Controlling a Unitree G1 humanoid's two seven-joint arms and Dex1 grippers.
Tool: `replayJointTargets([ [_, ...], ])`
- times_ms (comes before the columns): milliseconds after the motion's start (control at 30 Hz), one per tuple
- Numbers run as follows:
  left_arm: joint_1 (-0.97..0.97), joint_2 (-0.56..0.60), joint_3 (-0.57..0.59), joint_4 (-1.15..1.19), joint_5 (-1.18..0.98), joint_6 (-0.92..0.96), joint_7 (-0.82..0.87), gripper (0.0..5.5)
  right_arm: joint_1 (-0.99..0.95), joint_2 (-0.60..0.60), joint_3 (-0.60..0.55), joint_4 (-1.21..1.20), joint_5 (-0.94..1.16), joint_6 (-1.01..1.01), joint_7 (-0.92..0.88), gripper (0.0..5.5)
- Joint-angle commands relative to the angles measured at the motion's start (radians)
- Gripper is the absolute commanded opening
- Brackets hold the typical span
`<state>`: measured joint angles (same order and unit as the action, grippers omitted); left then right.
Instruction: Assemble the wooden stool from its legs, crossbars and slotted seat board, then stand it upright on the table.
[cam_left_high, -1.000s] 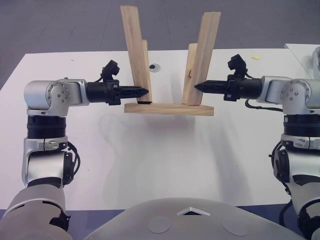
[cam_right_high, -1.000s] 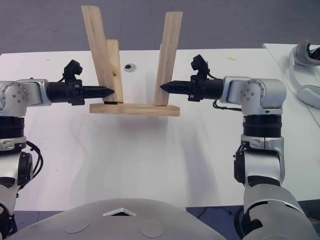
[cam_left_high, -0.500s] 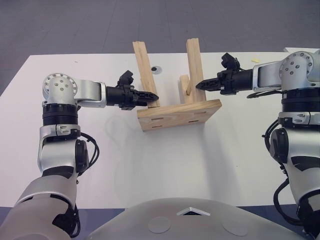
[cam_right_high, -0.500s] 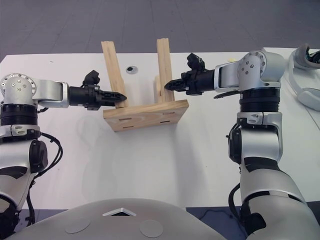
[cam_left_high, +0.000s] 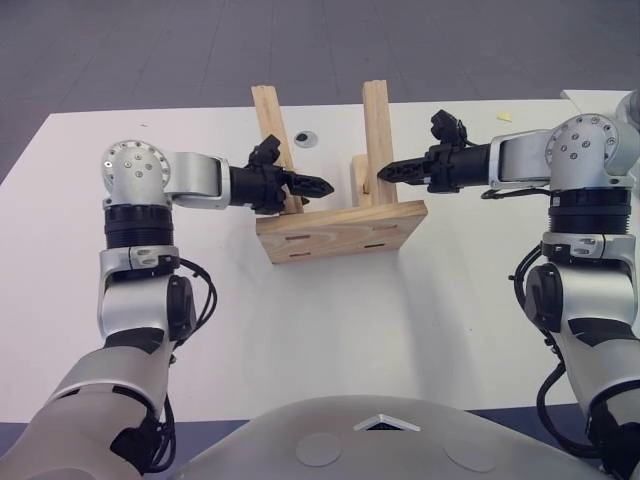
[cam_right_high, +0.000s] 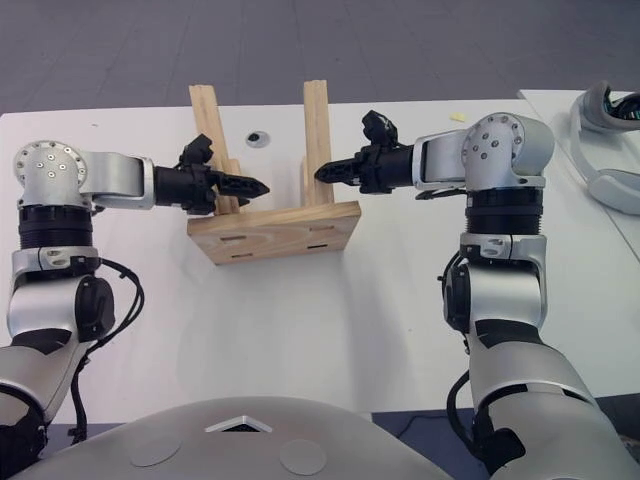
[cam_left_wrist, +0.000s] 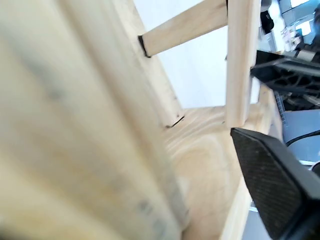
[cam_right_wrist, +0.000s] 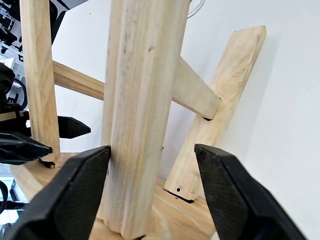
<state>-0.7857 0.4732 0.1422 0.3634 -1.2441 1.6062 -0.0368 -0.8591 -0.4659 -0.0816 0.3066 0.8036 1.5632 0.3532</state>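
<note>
A: Which step is this?

B: The last one, I'd judge. Past the near half of the table (cam_left_high: 330, 340) the stool (cam_left_high: 330, 222) looks fully put together and lies tipped over. The slotted seat board (cam_right_high: 270, 232) faces the robot, and the legs run away from it towards the far edge.

A: What has hold of it?

B: Both arms come in from the sides, just behind the board. The right gripper (cam_left_high: 385, 173) has its fingers (cam_right_wrist: 227, 200) spread either side of the right-hand leg (cam_right_wrist: 140, 100), with a gap showing on one side, so it straddles rather than pinches. The left gripper (cam_left_high: 318, 186) sits against the left-hand leg (cam_left_high: 268, 115); whether it is clamped or slack I cannot tell.

A: Is the board down on the table?

B: I can't say. Farther off a crossbar (cam_left_wrist: 185, 25) joins the legs, and beyond the stool there's a small dark round fitting (cam_left_high: 305, 137) in the tabletop.

A: So what next?

B: Swing the board up and over so the leg ends come down on the table, both arms turning together. With the right one that loose the leg could slip, so I'd close it first
</note>
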Motion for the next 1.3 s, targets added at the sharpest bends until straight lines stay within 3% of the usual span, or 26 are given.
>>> replayJointTargets([
  [33, 0.009, 0.134, -0.063, -0.071, 0.068, 0.008, -0.097, 4.34, 0.073, -0.029, 0.041, 0.004, -0.029, 0.051, -0.024, 3.10],
  [200, 0.137, 0.314, -0.178, -0.239, 0.175, -0.094, -0.397, 4.34, 0.099, -0.114, 0.052, -0.040, -0.011, 0.050, 0.038, 3.10],
  [333, 0.183, 0.386, -0.133, -0.192, 0.221, -0.226, -0.648, 4.34, 0.080, -0.207, 0.008, 0.013, -0.014, 0.019, 0.147, 3.10],
  [500, 0.182, 0.412, -0.125, -0.068, 0.332, -0.340, -0.792, 4.37, 0.099, -0.227, 0.019, 0.035, -0.037, -0.012, 0.212, 3.93],
  [567, 0.221, 0.427, -0.150, -0.092, 0.365, -0.363, -0.855, 4.37, 0.098, -0.256, 0.036, 0.038, -0.031, -0.045, 0.297, 4.01],
  [667, 0.302, 0.449, -0.170, -0.153, 0.408, -0.439, -0.958, 4.37, 0.143, -0.362, 0.098, -0.017, -0.035, -0.232, 0.581, 4.01],
  [767, 0.386, 0.407, -0.089, -0.159, 0.447, -0.640, -1.023, 4.37, 0.176, -0.464, 0.149, -0.049, -0.043, -0.372, 0.862, 4.01],
  [900, 0.491, 0.381, -0.121, -0.183, 0.636, -1.071, -1.138, 4.37, 0.225, -0.569, 0.307, -0.055, -0.199, -0.588, 1.093, 4.01],
  [1067, 0.505, 0.330, -0.216, -0.202, 0.792, -1.353, -1.243, 4.37, 0.315, -0.602, 0.419, -0.022, -0.455, -0.934, 1.132, 4.01],
  [1300, 0.479, 0.277, -0.254, -0.167, 0.837, -1.417, -1.302, 4.37, 0.342, -0.502, 0.364, 0.003, -0.501, -1.019, 1.082, 4.01],
])
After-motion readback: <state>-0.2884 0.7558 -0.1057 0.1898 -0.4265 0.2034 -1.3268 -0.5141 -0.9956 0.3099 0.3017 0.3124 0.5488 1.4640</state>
